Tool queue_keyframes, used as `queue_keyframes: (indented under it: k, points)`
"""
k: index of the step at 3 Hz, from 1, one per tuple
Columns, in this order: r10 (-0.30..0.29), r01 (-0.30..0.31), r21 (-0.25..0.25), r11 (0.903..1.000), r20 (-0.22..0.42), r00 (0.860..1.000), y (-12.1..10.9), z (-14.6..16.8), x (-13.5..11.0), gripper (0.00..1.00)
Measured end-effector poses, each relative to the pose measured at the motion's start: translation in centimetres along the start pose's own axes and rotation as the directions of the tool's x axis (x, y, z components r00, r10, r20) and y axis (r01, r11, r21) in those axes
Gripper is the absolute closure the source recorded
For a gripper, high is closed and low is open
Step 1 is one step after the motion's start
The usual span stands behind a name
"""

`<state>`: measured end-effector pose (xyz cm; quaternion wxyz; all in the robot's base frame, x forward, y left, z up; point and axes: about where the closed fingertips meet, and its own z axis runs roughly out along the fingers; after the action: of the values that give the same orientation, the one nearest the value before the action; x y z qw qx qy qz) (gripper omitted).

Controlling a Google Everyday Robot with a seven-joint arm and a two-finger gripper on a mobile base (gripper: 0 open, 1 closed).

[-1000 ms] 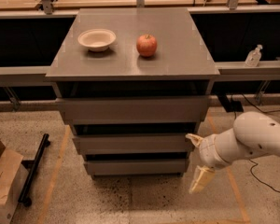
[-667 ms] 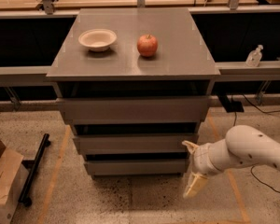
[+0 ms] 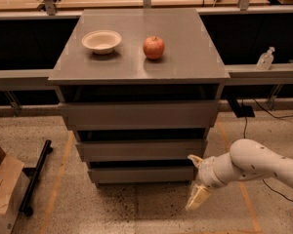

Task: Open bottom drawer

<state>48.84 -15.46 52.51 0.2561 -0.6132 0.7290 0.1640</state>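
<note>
The bottom drawer (image 3: 139, 174) is the narrowest and lowest of three grey handleless fronts in the grey cabinet (image 3: 136, 67). Its front sits set back under the middle drawer (image 3: 141, 150). My gripper (image 3: 196, 179) is low near the floor, right at the drawer's right end. Its two cream fingers are spread apart, one at the drawer's top right corner and one below near the floor. It holds nothing.
A white bowl (image 3: 101, 41) and a red apple (image 3: 154, 47) sit on the cabinet top. A cardboard box (image 3: 2, 191) and a black bar (image 3: 35, 177) lie on the floor at left. A clear bottle (image 3: 264, 59) stands on the right ledge. Cables run across the floor at right.
My arm has moved down, bringing the gripper from the right end of the middle drawer to the right end of the bottom drawer. The drawers have not moved.
</note>
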Motion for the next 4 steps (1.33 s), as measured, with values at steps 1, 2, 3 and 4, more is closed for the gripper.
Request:
queue_keyframes:
  k: [1,2,3,4]
  points:
    - [-0.001,0.001,0.008,1.0,0.017,1.0,-0.4,2.1,0.1,0.0]
    - [-0.001,-0.001,0.032,0.9995,0.04,0.999,-2.2,6.0,1.9,0.0]
    - [0.006,-0.008,0.042,0.9991,0.037,0.999,-3.5,9.1,3.9,0.0]
    - [0.062,-0.063,0.017,0.9979,0.054,0.997,-5.9,14.6,6.6,0.0]
